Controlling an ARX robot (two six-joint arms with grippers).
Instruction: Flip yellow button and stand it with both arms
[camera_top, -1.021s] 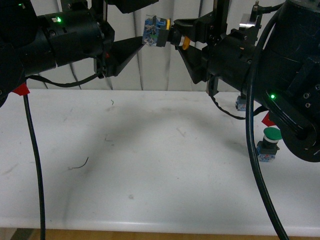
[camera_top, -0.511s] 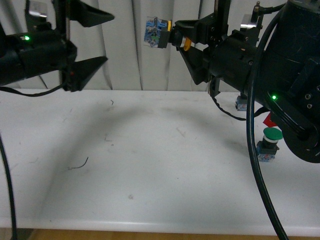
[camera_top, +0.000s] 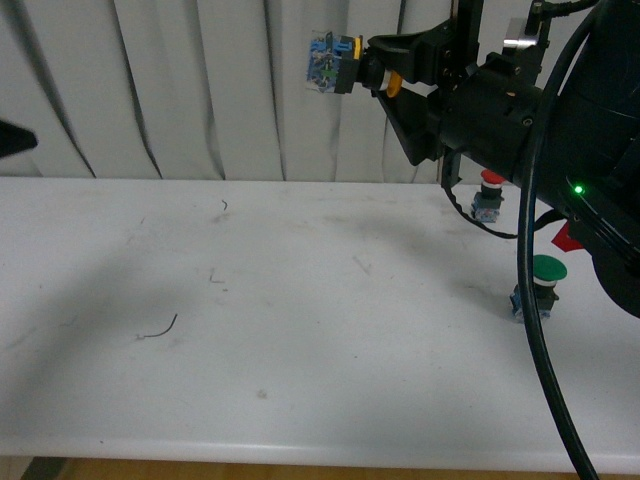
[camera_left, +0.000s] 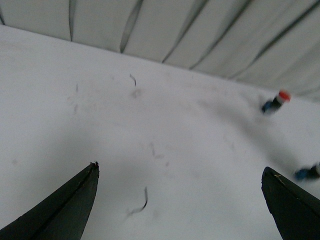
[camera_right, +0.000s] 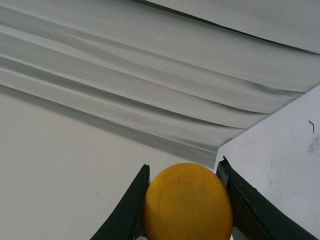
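A big flat white table (camera_top: 300, 330) fills most of the front view. Behind it hangs a long white curtain with many folds (camera_top: 200, 90).

The big black right robot arm (camera_top: 540, 130) with thick black cables reaches in from the right side, high over the table. A small green light glows on it. Its right pincer (camera_top: 378, 68) is squeezed narrow around the small yellow button with a round yellow cap and a blue-grey block (camera_top: 335, 62). The button is up in the air in front of the curtain, lying sideways, with its block pointing to the left. In the right wrist view the round yellow cap (camera_right: 188, 202) sits snug between the two black fingers (camera_right: 132, 210).

The left pincer (camera_left: 180, 167) is spread wide, with nothing between its two pointed black fingers (camera_left: 65, 210). It hangs over the table, far from the yellow button.

A bigger button with a green cap (camera_top: 545, 285) stands on the table at the right. A small button with a red cap (camera_top: 490, 195) stands farther back. A tiny dark curly thread (camera_top: 160, 328) lies on the table to the left.
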